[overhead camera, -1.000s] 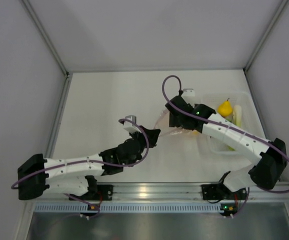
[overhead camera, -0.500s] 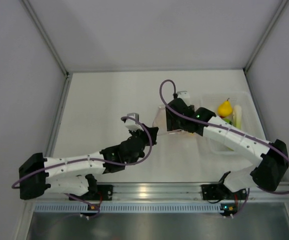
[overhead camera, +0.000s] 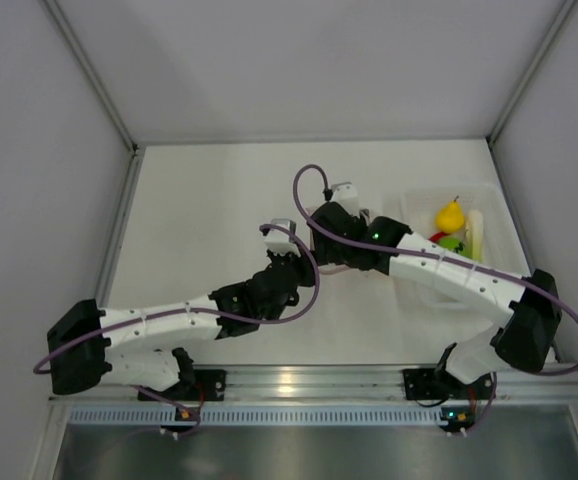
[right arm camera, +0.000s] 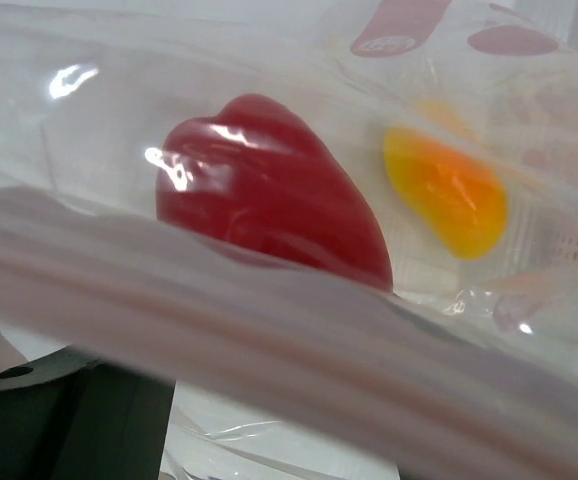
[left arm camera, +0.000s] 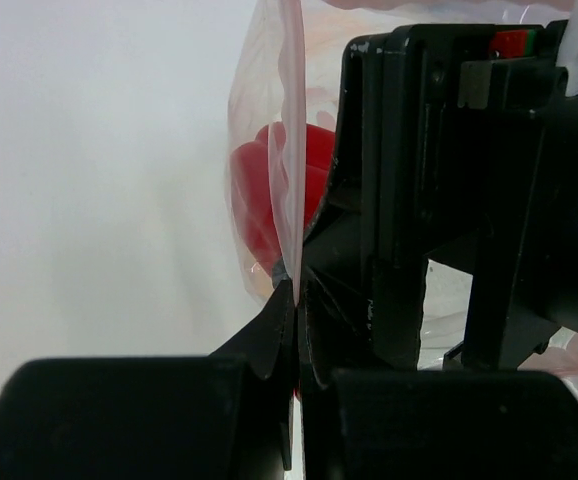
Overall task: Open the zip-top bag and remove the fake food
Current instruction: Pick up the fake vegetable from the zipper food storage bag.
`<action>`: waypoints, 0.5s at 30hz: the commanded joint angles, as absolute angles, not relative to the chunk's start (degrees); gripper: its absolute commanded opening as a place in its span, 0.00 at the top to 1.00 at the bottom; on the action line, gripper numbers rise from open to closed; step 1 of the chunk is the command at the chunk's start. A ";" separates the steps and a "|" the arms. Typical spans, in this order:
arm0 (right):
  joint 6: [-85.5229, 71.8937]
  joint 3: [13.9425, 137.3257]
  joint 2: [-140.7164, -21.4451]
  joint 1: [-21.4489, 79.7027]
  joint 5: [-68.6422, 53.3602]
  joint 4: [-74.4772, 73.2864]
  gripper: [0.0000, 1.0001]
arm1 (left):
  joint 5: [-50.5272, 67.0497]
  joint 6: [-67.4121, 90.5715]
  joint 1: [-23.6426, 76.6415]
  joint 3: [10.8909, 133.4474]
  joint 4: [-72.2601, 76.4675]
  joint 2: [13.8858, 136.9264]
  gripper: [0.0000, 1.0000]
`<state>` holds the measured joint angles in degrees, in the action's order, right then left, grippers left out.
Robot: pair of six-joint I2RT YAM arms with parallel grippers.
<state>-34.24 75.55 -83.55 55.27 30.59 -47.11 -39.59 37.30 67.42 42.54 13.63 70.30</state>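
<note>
The clear zip-top bag (left arm camera: 259, 110) hangs upright by one edge, and my left gripper (left arm camera: 296, 288) is shut on that edge. Inside it lie fake food pieces: a glossy red pepper (right arm camera: 269, 190) and a yellow-orange piece (right arm camera: 447, 190). The bag's pinkish zip strip (right arm camera: 319, 350) runs blurred across the right wrist view, very close to the lens. My right gripper (overhead camera: 321, 238) sits right against the bag beside the left gripper (overhead camera: 291, 262); its black fingers (left arm camera: 399, 190) stand apart with nothing seen between them. In the top view the arms hide most of the bag.
A translucent white tray (overhead camera: 491, 192) stands at the right, under the right forearm. It holds a yellow pear (overhead camera: 451, 215), a green piece (overhead camera: 455, 243) and a pale stalk (overhead camera: 476, 230). Walls close the table on the left, back and right.
The right gripper has shifted left, away from the tray. The left gripper has barely moved, and the right gripper has swung in close beside it.
</note>
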 commanded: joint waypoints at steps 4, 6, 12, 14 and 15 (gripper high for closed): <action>-38.06 80.94 -84.73 56.25 32.00 -45.96 1.00 | -36.64 35.16 67.94 43.25 16.70 68.91 1.00; -38.14 81.39 -84.38 56.34 32.25 -46.05 1.00 | -36.48 35.33 67.94 42.72 16.79 68.56 1.00; -37.79 82.35 -87.00 57.57 32.17 -47.90 1.00 | -34.81 35.16 67.94 43.77 17.14 68.47 1.00; -38.41 81.83 -87.19 57.66 30.86 -47.20 1.00 | -34.98 34.19 68.03 44.30 17.49 68.38 1.00; -38.67 82.00 -87.36 57.66 30.50 -47.11 1.00 | -35.33 33.67 68.29 44.56 17.58 68.47 1.00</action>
